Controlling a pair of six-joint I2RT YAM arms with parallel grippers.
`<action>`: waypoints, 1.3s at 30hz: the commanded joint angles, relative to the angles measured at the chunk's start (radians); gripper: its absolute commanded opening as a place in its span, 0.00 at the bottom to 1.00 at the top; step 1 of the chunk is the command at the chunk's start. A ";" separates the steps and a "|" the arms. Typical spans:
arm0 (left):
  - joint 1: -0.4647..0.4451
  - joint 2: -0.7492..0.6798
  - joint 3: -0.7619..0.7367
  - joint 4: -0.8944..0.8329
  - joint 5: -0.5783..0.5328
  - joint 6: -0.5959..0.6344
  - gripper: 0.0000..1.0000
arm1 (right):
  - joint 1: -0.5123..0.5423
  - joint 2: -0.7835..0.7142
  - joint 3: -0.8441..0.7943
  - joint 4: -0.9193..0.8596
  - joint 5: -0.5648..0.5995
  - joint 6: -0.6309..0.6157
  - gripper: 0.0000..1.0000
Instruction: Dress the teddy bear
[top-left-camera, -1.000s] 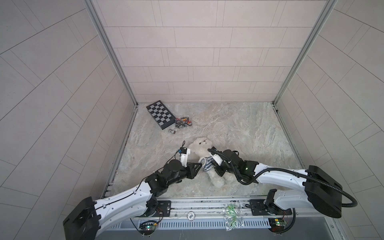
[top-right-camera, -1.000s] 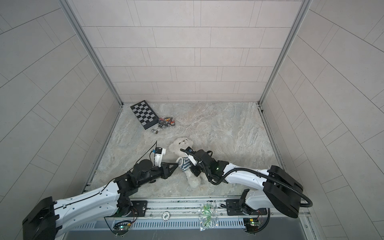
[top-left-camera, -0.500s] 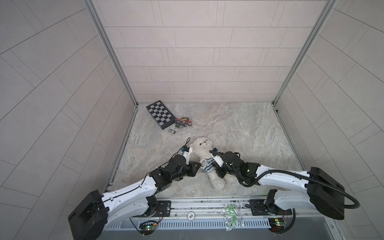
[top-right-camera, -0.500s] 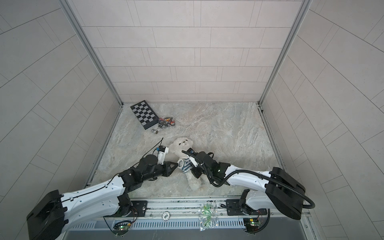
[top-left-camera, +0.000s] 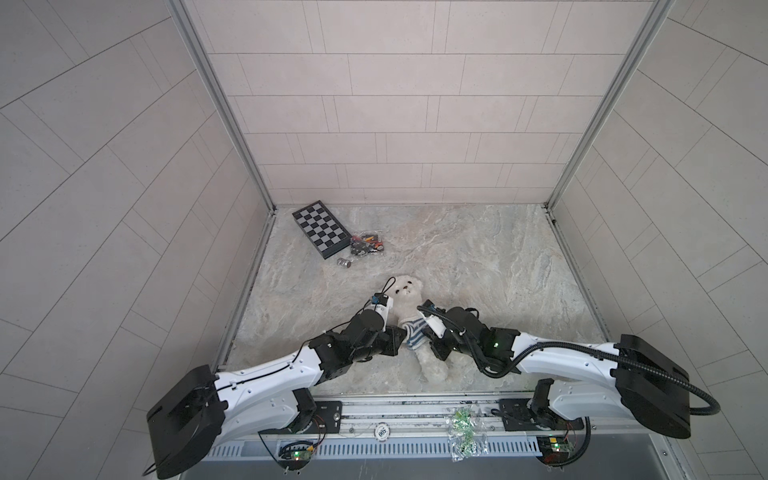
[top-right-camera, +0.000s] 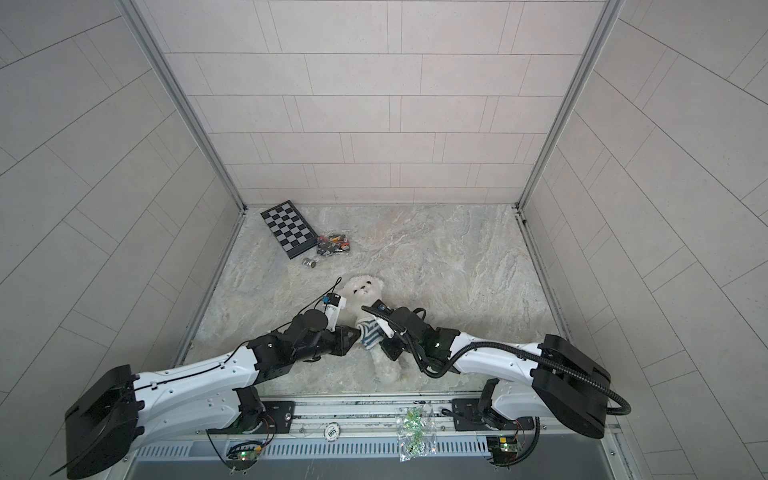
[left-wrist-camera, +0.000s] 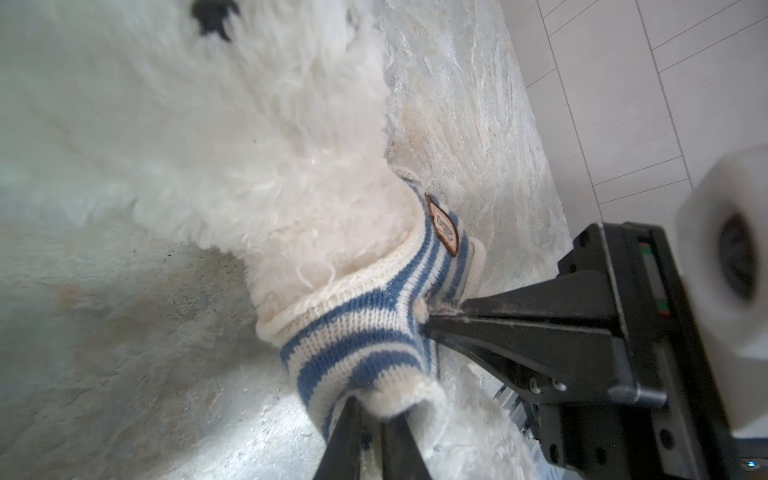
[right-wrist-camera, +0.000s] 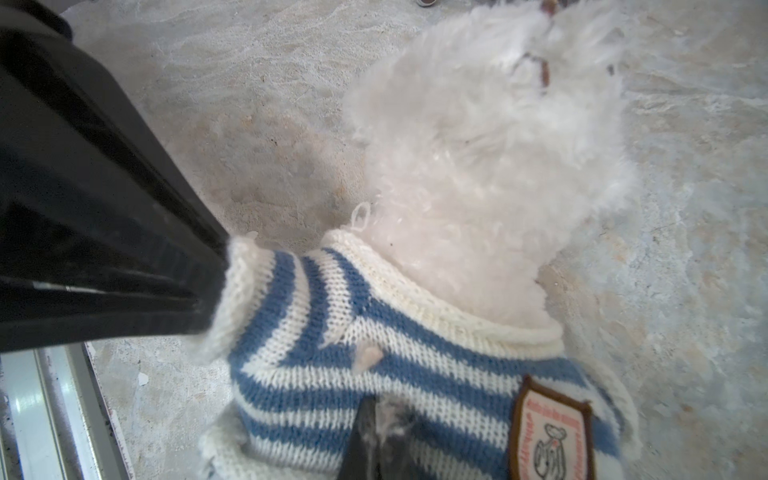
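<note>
The marbled tabletop (top-left-camera: 478, 257) sits inside pale tiled walls, with a chessboard (top-left-camera: 320, 228) well off at its back left. Your left gripper (left-wrist-camera: 370, 405) is pinched almost closed on the cuff (right-wrist-camera: 232, 299) of the striped shirt (top-left-camera: 415, 332). The teddy bear (top-left-camera: 406, 291) lies on its back mid-table, head away from the robot, the collar already round its neck. Your right gripper (right-wrist-camera: 382, 415) is clamped tight on the shirt's front. By the look of it, the sleeves and hem remain to be settled.

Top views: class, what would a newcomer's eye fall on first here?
A white bear lies front-centre in both top views, a striped shirt around its torso. The left gripper and right gripper pinch the shirt from either side. A chessboard sits in the far left corner.
</note>
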 joint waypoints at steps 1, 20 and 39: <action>-0.032 -0.041 0.036 -0.099 -0.094 0.027 0.15 | 0.008 -0.014 -0.021 -0.026 0.023 0.011 0.00; -0.074 -0.026 0.040 -0.049 -0.109 -0.018 0.05 | 0.017 -0.012 -0.024 -0.005 0.022 0.017 0.00; 0.006 0.071 0.014 0.087 -0.073 -0.098 0.22 | 0.025 -0.043 -0.056 0.030 0.016 0.015 0.00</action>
